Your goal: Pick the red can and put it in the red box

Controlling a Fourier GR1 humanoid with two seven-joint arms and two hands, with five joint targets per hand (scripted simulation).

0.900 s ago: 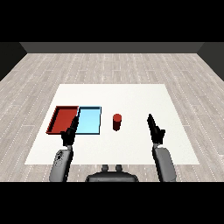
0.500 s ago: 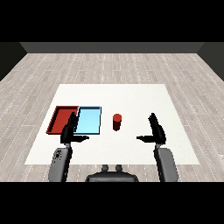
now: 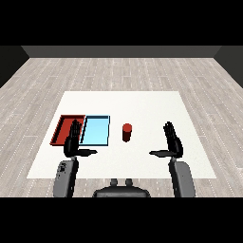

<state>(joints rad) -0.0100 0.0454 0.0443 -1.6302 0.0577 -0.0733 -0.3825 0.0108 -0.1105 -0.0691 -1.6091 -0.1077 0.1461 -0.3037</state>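
Observation:
The red can stands upright on the white table, just right of the light blue tray. The red tray lies to the left of the blue one. My right hand is raised to the right of the can, well apart from it, fingers straight and thumb pointing left. My left hand is raised over the near edge of the red tray, fingers straight, thumb pointing right. Neither hand holds anything.
Both trays hold nothing. The table's near edge runs just behind my forearms. Grey wooden floor surrounds the table.
My right hand has spread its thumb out toward the can and otherwise barely moved. The left hand has also spread its thumb out, toward the right, and shifted slightly left. The can stands where it was.

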